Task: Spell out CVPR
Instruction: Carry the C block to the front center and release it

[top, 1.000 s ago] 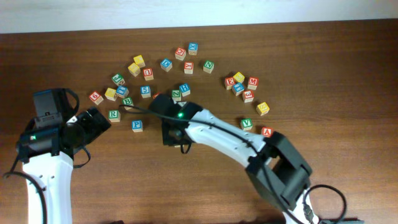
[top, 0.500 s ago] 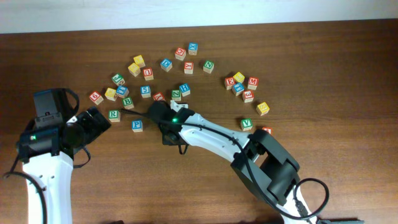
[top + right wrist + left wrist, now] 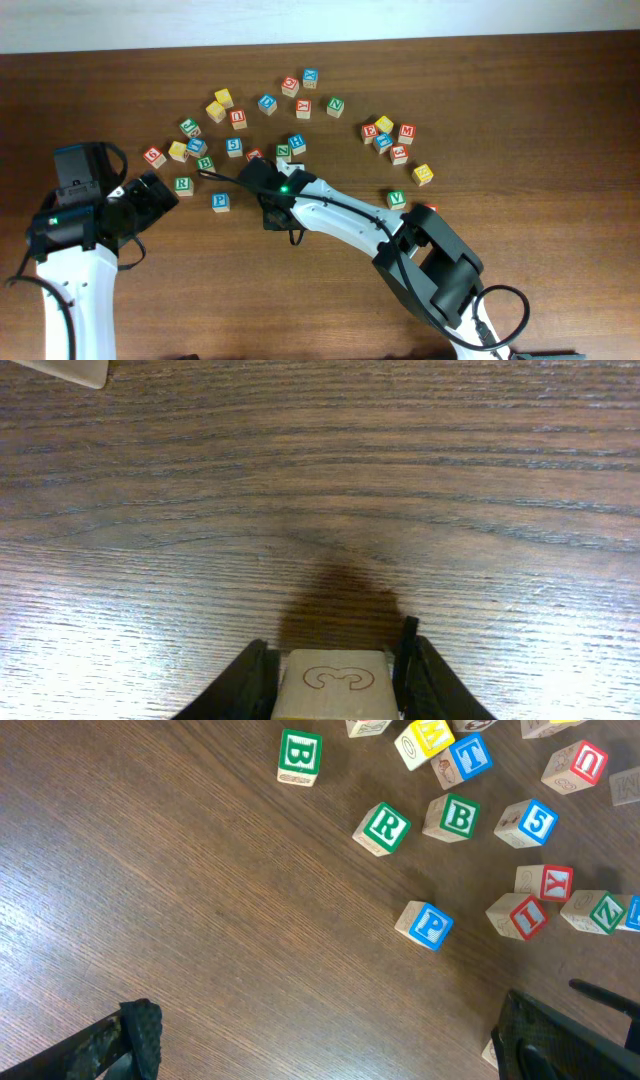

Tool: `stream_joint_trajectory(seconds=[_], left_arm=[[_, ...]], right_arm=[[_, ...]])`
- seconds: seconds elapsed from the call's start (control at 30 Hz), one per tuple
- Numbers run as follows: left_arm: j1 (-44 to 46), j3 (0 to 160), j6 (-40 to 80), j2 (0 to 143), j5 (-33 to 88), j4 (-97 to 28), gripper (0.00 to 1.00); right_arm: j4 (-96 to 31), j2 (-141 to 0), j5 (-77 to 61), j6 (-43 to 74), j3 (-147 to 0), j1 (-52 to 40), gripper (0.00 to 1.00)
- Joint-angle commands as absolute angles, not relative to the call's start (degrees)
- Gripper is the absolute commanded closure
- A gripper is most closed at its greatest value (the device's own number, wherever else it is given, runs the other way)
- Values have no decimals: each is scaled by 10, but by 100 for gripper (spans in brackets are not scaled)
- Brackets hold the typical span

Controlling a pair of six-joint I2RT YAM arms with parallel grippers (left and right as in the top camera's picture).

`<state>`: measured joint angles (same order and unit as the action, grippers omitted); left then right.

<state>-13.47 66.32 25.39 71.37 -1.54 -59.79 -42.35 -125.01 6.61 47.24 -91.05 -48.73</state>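
Observation:
My right gripper (image 3: pixel 276 212) is shut on a pale wooden block (image 3: pixel 333 680) with an outlined mark like a sideways 3 on its top face. It holds the block just over bare wood below the block cluster; a shadow lies ahead of it. A blue P block (image 3: pixel 220 201) lies left of it and also shows in the left wrist view (image 3: pixel 426 925). A green R block (image 3: pixel 183 184) (image 3: pixel 382 827) lies further left. A green V block (image 3: pixel 396 199) lies to the right. My left gripper (image 3: pixel 150 198) (image 3: pixel 330 1050) is open and empty, left of the R block.
Many letter blocks are scattered across the back of the brown table (image 3: pixel 520 120), one group at the left middle (image 3: pixel 234 147) and one at the right (image 3: pixel 385 132). A block corner (image 3: pixel 70 370) shows at the top left of the right wrist view.
My right gripper has shifted a little to the left with the block in it. The left arm has not moved.

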Motion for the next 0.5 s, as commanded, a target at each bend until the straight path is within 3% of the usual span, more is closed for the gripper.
stream_joint_trajectory(seconds=[0.0, 0.2, 0.27, 0.3, 0.33, 0.47], left_arm=[[-138, 669, 261, 713, -19, -597, 1], [-138, 669, 261, 713, -19, -597, 1], [-138, 669, 261, 713, -19, -597, 1], [-138, 669, 261, 713, -19, -597, 1], [-138, 669, 261, 713, -19, -597, 1], [-138, 669, 261, 713, -19, -597, 1]], right_arm=[[-424, -1261, 54, 496, -908, -483, 71], [-424, -1261, 61, 498, -908, -482, 71], [-424, -1261, 61, 498, -909, -482, 58], [-423, -1261, 61, 493, -909, -482, 41], [-423, -1261, 61, 476, -910, -482, 32], [-426, -1259, 60, 467, -919, -481, 26]])
